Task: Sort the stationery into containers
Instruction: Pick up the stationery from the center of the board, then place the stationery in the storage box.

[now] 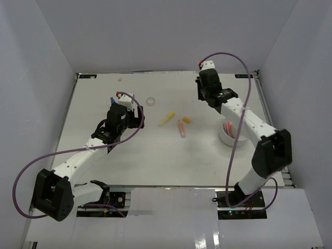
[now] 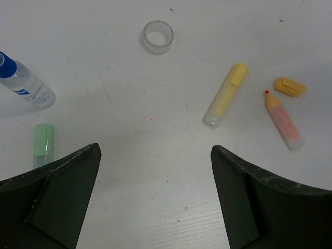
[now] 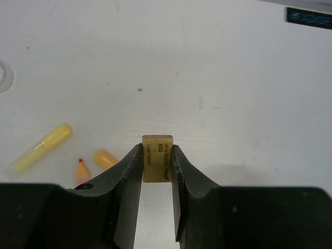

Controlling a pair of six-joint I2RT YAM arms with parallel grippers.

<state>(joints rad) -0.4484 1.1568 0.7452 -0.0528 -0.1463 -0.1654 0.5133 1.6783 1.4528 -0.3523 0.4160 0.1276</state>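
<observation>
Two end effectors, two different states. The right end effector (image 3: 156, 151) is pinching a small beige eraser (image 3: 157, 162) between its fingers. The block stands on end with its printed face showing and its top poking out past the tips. Gripping it across the narrow sides should keep it from twisting. It has lifted well clear of the tabletop (image 3: 218, 78).

Just off to its left lie an orange cap (image 3: 105, 158) and the red tip of an orange marker (image 3: 81, 168), with a yellow marker (image 3: 39, 149) further out that way. The white tub (image 1: 224, 140), with a few pens already in it, sits back toward this arm's base, partly hidden under the forearm. The eraser's likely trip is therefore a short pull backwards.

The left end effector (image 2: 155, 150) hangs spread wide, holding nothing. Ahead of it is a clear tape ring (image 2: 158, 37), and ahead to its left a blue-capped bottle (image 2: 26, 82). A green marker (image 2: 43, 142) lies just beside the finger on that side. All of these are yet to be sorted.
</observation>
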